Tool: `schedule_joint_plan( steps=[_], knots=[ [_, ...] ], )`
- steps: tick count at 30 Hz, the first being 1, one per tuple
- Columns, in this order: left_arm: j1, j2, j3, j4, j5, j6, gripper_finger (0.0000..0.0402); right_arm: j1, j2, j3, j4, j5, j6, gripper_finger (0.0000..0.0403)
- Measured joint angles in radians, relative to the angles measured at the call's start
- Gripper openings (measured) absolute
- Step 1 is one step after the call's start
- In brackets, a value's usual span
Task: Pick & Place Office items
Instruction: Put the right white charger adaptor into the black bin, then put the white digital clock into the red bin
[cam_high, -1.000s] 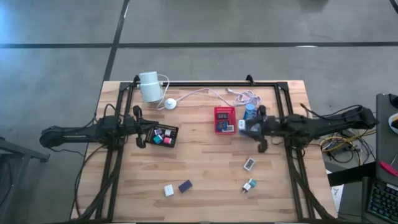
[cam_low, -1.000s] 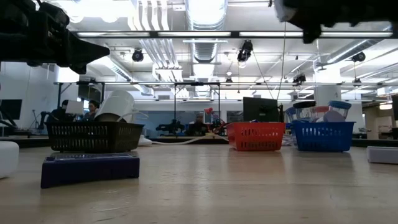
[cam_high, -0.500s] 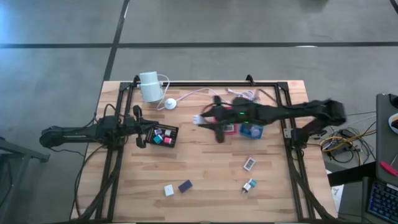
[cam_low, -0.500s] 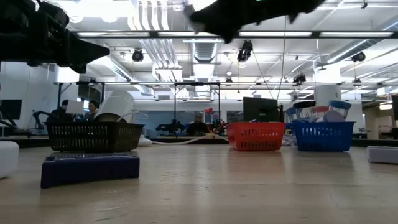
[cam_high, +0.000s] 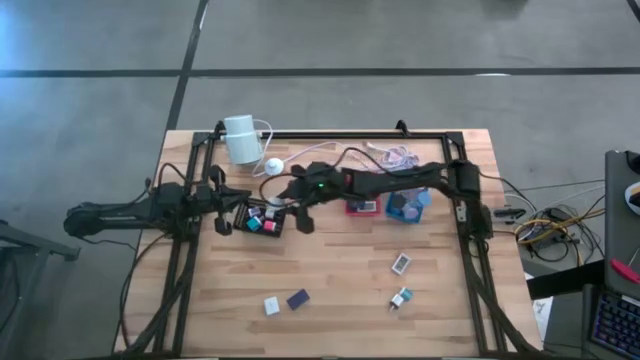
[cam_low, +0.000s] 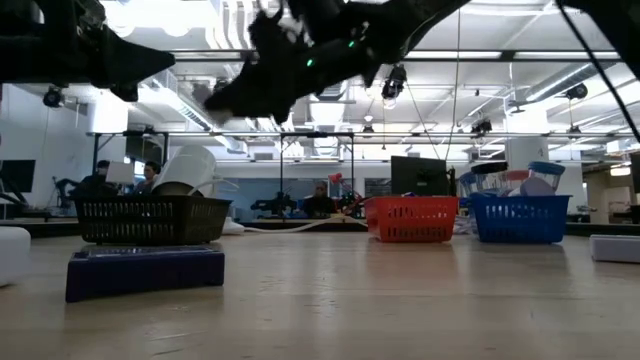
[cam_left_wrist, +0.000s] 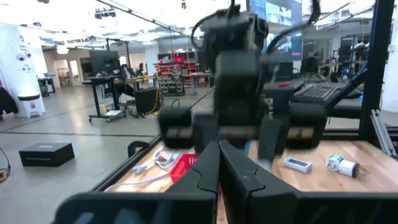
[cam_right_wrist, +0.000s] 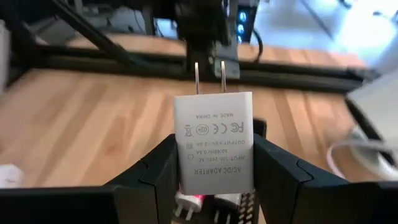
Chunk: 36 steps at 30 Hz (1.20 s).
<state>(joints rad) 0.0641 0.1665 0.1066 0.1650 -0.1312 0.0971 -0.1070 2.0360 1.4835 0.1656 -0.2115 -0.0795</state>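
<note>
The right arm reaches across the tabletop toward nine o'clock, and the right gripper hangs over the black tray, which sits left of centre. In the right wrist view its jaws are clamped on a white wall charger, prongs pointing away from the wrist, with the printed label facing the camera. From above, the charger is hard to pick out against the arm, so it probably sits above the tray's far right corner.

The black tray already carries small pink, teal and white pieces. The red tray and blue tray lie toward three o'clock from it, under the right arm.

The left gripper waits at the black tray's nine-o'clock side, jaws closed and empty.

Loose items lie toward six o'clock: a white piece, a dark blue piece, a white-framed piece and a teal-and-white piece.
</note>
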Motion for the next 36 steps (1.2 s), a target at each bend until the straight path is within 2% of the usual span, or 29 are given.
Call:
schedule_joint_plan(
  steps=[9,22,31,36],
  knots=[
    [-0.001,-0.001,0.002,-0.008,0.0,-0.003,0.0012,-0.005,0.156,0.125,-0.063,-0.008,-0.002,0.0156],
    [0.0,-0.001,0.002,-0.016,0.0,-0.003,0.0012,-0.015,0.207,0.133,-0.057,-0.031,-0.007,0.0157],
    [0.0,-0.001,0.002,-0.016,0.0,-0.003,0.0012,-0.014,0.207,0.133,-0.055,-0.052,0.02,0.0252],
    [0.0,-0.001,0.002,-0.016,-0.001,-0.003,0.0012,-0.016,0.188,0.132,-0.065,-0.056,0.019,0.027]
  ],
)
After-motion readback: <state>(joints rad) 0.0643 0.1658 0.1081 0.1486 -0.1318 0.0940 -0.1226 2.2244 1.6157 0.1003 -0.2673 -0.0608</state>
